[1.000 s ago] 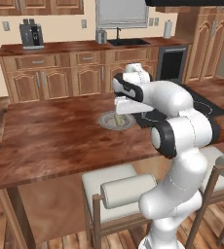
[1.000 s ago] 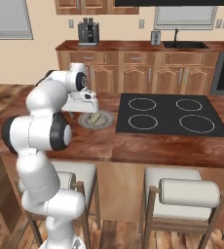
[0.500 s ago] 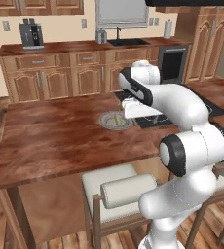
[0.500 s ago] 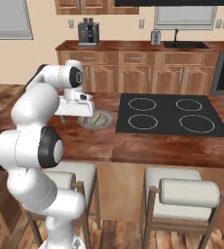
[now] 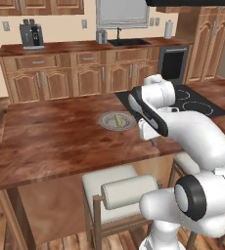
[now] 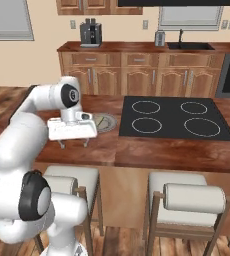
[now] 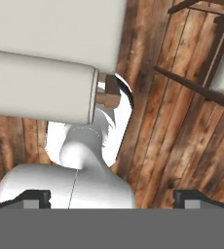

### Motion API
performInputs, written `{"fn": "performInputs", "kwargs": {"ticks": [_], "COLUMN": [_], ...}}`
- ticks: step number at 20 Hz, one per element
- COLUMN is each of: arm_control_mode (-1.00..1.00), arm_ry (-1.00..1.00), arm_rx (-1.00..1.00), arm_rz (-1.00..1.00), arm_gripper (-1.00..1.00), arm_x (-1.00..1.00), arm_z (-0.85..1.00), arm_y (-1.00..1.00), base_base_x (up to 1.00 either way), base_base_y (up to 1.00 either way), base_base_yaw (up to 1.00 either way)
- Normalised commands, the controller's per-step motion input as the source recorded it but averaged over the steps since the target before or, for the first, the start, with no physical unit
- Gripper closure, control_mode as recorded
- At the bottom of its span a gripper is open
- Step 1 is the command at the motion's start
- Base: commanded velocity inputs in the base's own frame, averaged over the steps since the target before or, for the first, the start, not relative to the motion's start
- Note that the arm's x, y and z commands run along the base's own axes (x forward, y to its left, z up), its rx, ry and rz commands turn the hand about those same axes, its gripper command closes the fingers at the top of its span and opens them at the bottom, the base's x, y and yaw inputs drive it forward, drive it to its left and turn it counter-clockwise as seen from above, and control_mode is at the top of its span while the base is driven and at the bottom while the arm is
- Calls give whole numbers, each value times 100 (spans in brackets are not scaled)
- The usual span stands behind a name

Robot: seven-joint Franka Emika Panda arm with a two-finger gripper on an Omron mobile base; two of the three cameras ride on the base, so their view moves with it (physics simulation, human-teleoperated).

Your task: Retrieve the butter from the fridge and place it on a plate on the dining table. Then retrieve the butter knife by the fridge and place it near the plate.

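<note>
The butter (image 5: 117,118), a small pale yellow stick, lies on the round grey plate (image 5: 115,122) (image 6: 107,122) in the middle of the reddish-brown dining table (image 5: 56,141) (image 6: 137,150). My gripper (image 5: 152,141) (image 6: 73,144) hangs open and empty over the table's near edge, to the right of the plate and closer to me, fingers pointing down. In the hand view the gripper (image 7: 113,198) looks down past the edge at a white stool cushion (image 7: 41,87) and the wooden floor. The fridge and the butter knife are out of view.
A black cooktop (image 6: 172,117) is set into the table to the right of the plate. White cushioned stools (image 5: 117,188) (image 6: 187,195) stand along the near side. The back counter (image 5: 85,46) carries a coffee machine (image 5: 30,34) and a sink.
The arm has swung back from just above the plate to the table's near edge. The jaws stayed open and the butter stays on the plate.
</note>
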Motion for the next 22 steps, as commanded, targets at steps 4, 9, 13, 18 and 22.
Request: {"fn": "performInputs", "kwargs": {"ticks": [4,9,13,18,22], "arm_control_mode": [-100,-100,-100,-100,-100], "arm_ry": [4,0,0,0,-1], "arm_rx": [0,0,0,0,0], "arm_rz": [0,0,0,0,0], "arm_gripper": [-100,-100,-100,-100,-100], "arm_x": [-11,0,0,-18,-46], "arm_z": [-7,0,0,-3,-10], "arm_y": [0,0,0,1,18], "base_base_x": [0,0,0,0,0], "base_base_y": [0,0,0,0,0], "base_base_yaw": [0,0,0,0,0]}}
